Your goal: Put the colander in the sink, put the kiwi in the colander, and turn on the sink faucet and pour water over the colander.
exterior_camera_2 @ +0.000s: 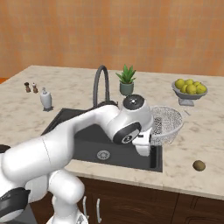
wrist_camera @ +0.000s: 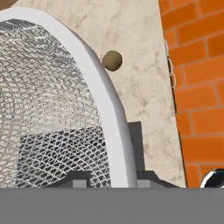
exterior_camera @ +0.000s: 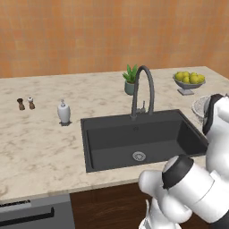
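You are carrying the colander (exterior_camera_2: 167, 124) by its rim, the gripper (wrist_camera: 117, 177) clamped shut on that thin white edge at the bottom of the hand view. In the right base view it is hanging right of centre, at the sink's (exterior_camera_2: 89, 144) right edge, its mouth tilting towards the arm. With so narrow a pinch, the bowl may be swinging or slipping if you are turning fast. The kiwi (exterior_camera_2: 199, 165) is lying at lower right on the counter (exterior_camera_2: 205, 131); its long axis is hard to read.
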